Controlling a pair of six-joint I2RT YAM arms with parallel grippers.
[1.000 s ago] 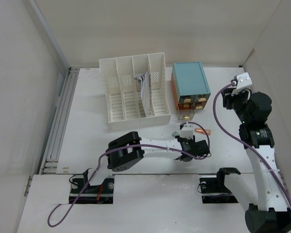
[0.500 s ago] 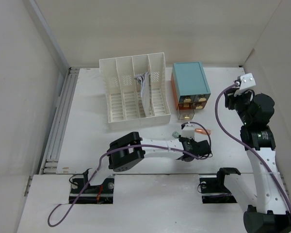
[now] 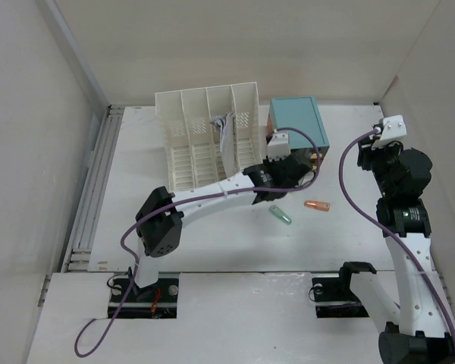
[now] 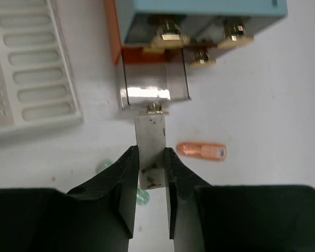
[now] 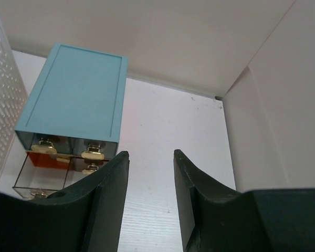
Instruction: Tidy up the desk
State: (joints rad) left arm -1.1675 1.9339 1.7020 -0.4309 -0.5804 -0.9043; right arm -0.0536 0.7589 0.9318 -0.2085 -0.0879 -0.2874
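Left wrist view shows the left end effector [image 4: 149,150] closed narrow on a pale flat strip [image 4: 150,134] flecked with dark specks, its fingers [image 4: 127,181] pressed against the strip's two long edges. The strip's far end meets the brass knob [image 4: 156,108] of a clear drawer [image 4: 155,94] that stands pulled out straight ahead from the teal-topped box [image 4: 199,8]. Just right of the fingertips a small orange piece [image 4: 202,151] lies on the white desk [image 4: 262,105]. A green piece [image 4: 106,168] lies partly hidden under the left finger. The white slotted file rack [image 4: 31,68] lies ahead and to the left. In the top external view this arm reaches across the desk to the box's front, with the desk spreading beneath and around it. The right end effector [image 5: 150,154] hangs raised, well apart from the left one, with its fingers parted and nothing between them. From its own camera the teal-topped box sits ahead and to its left, with bare desk directly ahead.
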